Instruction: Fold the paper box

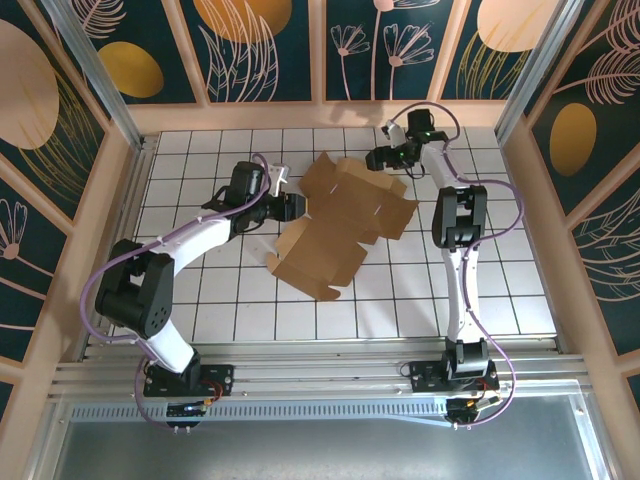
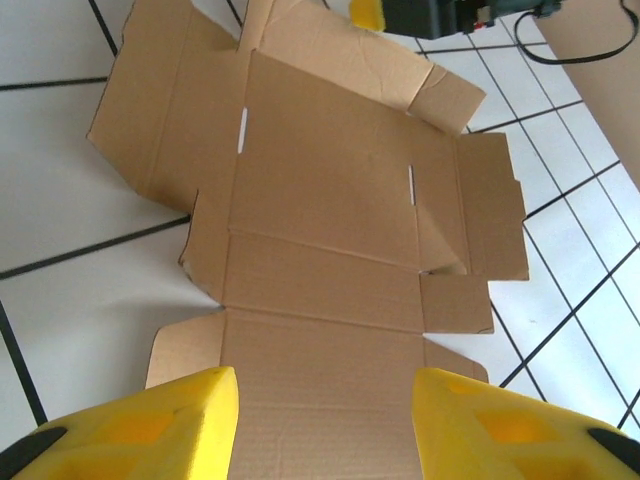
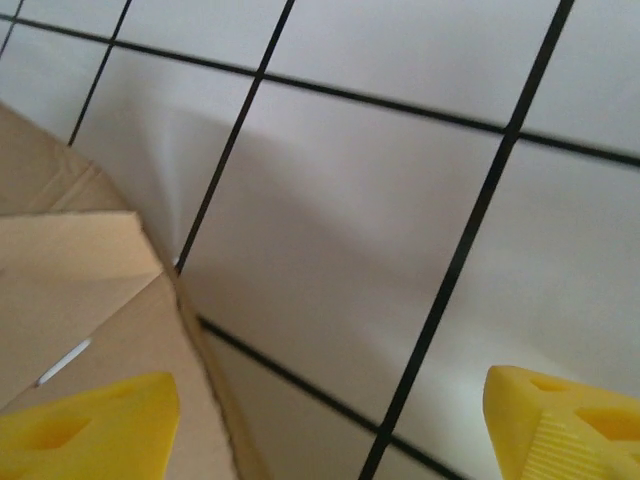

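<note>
The yellow fingers of the left gripper stand apart at the bottom of the left wrist view with a moderate gap, and they hold nothing. Between them we see a plain panel of the paper box, which lies below them. The fingers of the right gripper sit in the two lower corners of the right wrist view, wide apart, with mostly white tile between them. A part of the cardboard is at the left of that frame, just beside the left finger, and we cannot tell if it touches. In the top view the box is an unfolded die-cut sheet a little above the centre of the frame, on the tiled table. The left gripper is at its left edge and the right gripper at its upper right edge. Some outer flaps seem to rise a little from the tiles. We judge that the sheet is light and thin, stiff inside each panel but weak along the pressed creases, so it should bend there first. On the smooth tiles it will probably slide when pushed, so one gripper should press a middle panel. We think the best hold is the free edge of a raised outer flap, near its middle, because a corner may crumple and the narrow tabs may tear.
</note>
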### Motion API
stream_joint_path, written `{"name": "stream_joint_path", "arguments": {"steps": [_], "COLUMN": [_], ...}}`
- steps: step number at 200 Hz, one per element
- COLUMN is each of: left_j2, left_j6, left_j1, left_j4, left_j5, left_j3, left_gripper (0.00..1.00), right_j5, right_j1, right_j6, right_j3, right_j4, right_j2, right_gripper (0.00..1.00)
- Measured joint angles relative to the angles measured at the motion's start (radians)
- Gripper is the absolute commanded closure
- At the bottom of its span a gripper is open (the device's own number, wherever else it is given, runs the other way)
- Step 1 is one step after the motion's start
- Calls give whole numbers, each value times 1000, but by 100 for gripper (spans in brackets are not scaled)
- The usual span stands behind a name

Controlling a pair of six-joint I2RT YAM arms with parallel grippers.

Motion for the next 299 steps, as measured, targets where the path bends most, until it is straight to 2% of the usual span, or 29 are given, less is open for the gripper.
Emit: {"name": "stream_joint_path", "arguments": {"steps": [32, 53, 70, 92, 117, 133, 165, 189, 208, 238, 261, 283, 299], "left_j2": [-1, -6, -19, -47, -85, -112, -186, -235, -254, -274, -272, -219, -129], "left_j6": [0, -1, -15, -19, -18, -16, -14, -19, -22, -17, 23, 49, 45], "left_j1": [0, 0, 0, 0, 0, 0, 0, 0, 0, 0, 6, 49, 122], "left_j4": [0, -1, -3, -7, -23, -29, -38, -33, -23, 41, 77, 106, 106], "left_j5": [4, 8, 7, 6, -16, -43, -140, -218, -273, -344, -355, -312, -246], "left_j3": [-21, -31, -37, -42, -42, -47, -81, -124, -158, -227, -243, -207, -134], "left_gripper": [45, 35, 28, 26, 26, 25, 24, 24, 23, 22, 24, 26, 31], "right_j5": [-18, 5, 68, 187, 330, 458, 743, 909, 999, 1075, 1095, 1094, 1094], "right_j1": [-2, 3, 15, 44, 105, 162, 292, 381, 420, 438, 448, 467, 476], "right_j6": [-8, -21, -38, -74, -134, -209, -401, -680, -910, -1229, -1430, -1540, -1572], "right_j3": [-62, -77, -87, -101, -179, -278, -591, -856, -1010, -1189, -1313, -1410, -1456], "right_j4": [-33, -46, -50, -36, 6, 66, 320, 634, 890, 1242, 1483, 1667, 1744], "right_j2": [-31, -32, -32, -45, -112, -193, -433, -631, -722, -760, -760, -748, -736], "right_gripper": [17, 26, 45, 73, 94, 100, 100, 100, 100, 100, 100, 100, 100]}}
